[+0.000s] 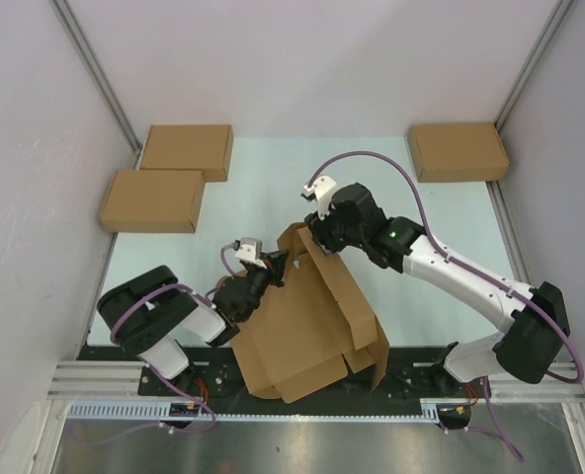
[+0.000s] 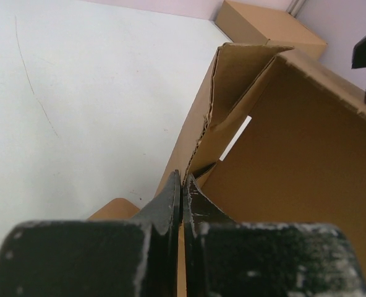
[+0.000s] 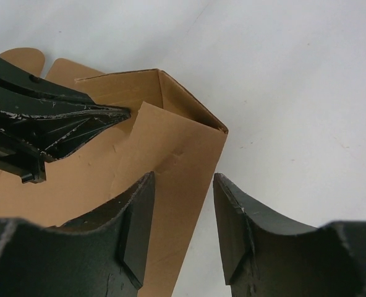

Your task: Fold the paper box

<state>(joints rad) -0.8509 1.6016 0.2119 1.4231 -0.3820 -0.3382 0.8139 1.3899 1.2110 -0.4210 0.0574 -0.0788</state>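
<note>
Bright, even, diffuse light; shadows faint; overhead view sharp; wrist views soft in near foreground

Seen from above, left arm coiled low near its base, elbow bent tight, wrist stretched forward and to the right. Left claw at its end, both fingers pressed flat together, tips meeting. Right arm stretched far across toward the left, forearm raised, wrist angled down. Right claw close beside the left one, fingers parted with a clear gap between them.
</note>
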